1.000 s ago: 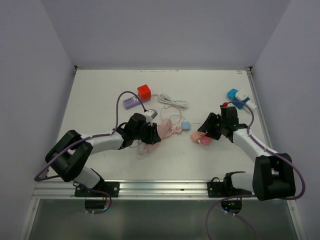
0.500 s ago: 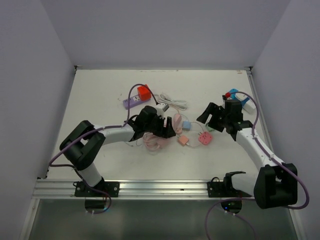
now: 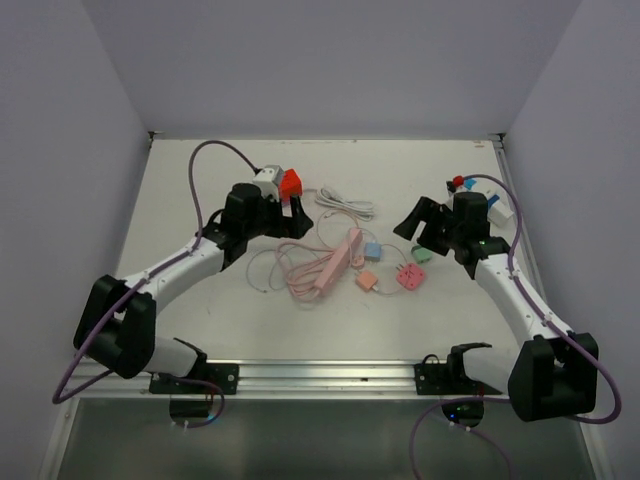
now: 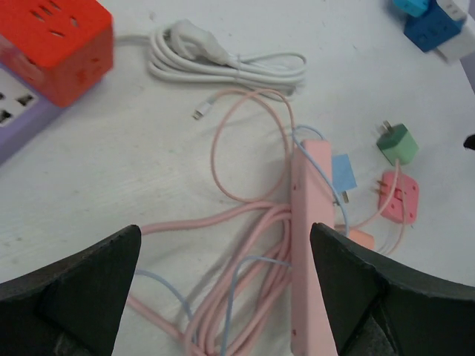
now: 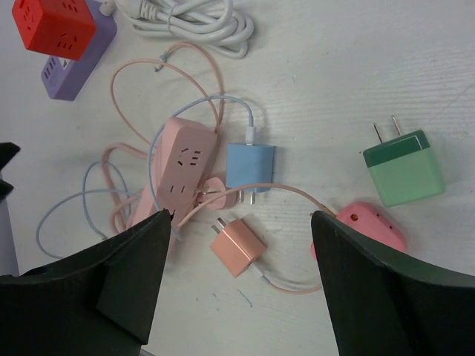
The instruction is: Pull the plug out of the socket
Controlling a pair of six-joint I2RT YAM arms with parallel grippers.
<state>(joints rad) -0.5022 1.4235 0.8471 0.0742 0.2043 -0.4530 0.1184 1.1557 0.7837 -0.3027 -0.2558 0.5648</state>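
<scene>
The left gripper (image 4: 223, 241) is wide open, with nothing between its two fingers. It hangs above the loops of pink cable (image 4: 245, 222) and does not touch them. Just right of its middle lies the pink power strip (image 4: 310, 245), long and flat on the table (image 4: 96, 178). The blue plug (image 4: 344, 174) lies just beside the far end of the strip, out of the socket. A little further right are the pink adapter (image 4: 398, 199) and the green plug (image 4: 397, 143), both apart from the strip. At the upper left, the red cube socket (image 4: 52, 37) touches a purple strip (image 4: 18, 111), and a coiled white cable (image 4: 230, 63) lies near them.

The right gripper (image 5: 237, 222) is open too and holds nothing. Right under it lies the orange plug (image 5: 237, 248), close to the pink power strip, with its prongs bare. The blue plug's prongs are bare as well. Whether the round pink piece at the side of the strip is plugged in, I cannot tell.
</scene>
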